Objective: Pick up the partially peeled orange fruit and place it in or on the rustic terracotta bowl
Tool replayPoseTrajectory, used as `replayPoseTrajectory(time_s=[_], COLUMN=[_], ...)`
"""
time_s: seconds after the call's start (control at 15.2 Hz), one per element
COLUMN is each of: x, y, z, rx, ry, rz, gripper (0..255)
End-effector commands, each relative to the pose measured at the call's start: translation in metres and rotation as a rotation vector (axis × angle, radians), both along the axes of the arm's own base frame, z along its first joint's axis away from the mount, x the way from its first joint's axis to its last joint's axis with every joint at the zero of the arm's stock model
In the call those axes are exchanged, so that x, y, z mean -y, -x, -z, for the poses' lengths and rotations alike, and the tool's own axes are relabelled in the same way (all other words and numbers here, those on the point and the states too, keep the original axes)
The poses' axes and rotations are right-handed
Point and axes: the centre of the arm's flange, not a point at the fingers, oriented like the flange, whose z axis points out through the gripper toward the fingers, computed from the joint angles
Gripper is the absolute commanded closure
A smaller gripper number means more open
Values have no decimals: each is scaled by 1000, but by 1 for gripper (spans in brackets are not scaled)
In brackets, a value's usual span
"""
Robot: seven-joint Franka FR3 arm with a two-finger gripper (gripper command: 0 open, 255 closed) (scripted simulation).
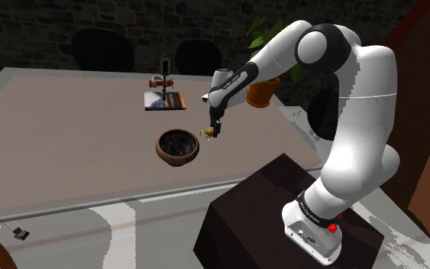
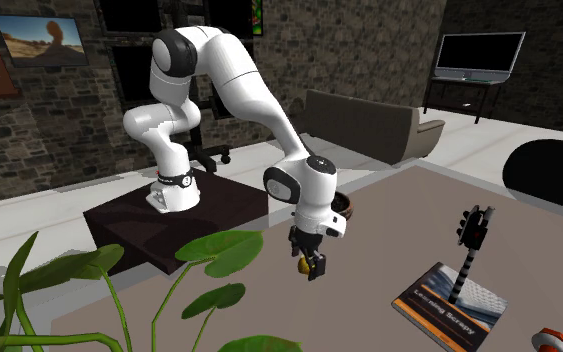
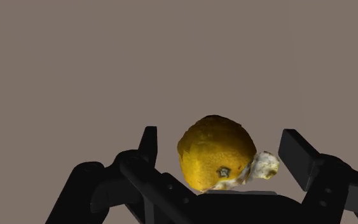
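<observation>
Peel hung in a pale flap from the round, yellow-orange fruit (image 3: pixel 215 153), which sat between the two fingers of the all-black claw (image 3: pixel 222 141), close up to the palm. The fingers stood well apart. A strip of bare desk showed between one finger (image 3: pixel 149 145) and the fruit's skin, and the loose peel came just up to the other finger. Whether the fruit rested on the desk could not be told.

From the shoulder view, the claw (image 1: pixel 214 130) pointed down over the grey-brown desk (image 1: pixel 68 137) with the fruit (image 1: pixel 207 134) at its tips, just beside the round brown bowl with the dark mottled inside (image 1: pixel 176 157), on that view's right.
</observation>
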Motion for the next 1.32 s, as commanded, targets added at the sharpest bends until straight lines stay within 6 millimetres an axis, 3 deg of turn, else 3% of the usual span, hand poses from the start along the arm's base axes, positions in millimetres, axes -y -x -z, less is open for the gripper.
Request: replayPoseTrajectory(time_s=[0.0, 0.07, 0.13, 0.73, 1.25], x=[0, 0, 0, 0, 0], y=[0, 0, 0, 0, 0], z=[0, 0, 0, 0, -42], rx=[0, 0, 0, 0, 0], ry=[0, 0, 0, 0, 0], rz=[0, 0, 0, 0, 0], gripper=[0, 0, 255, 255, 255])
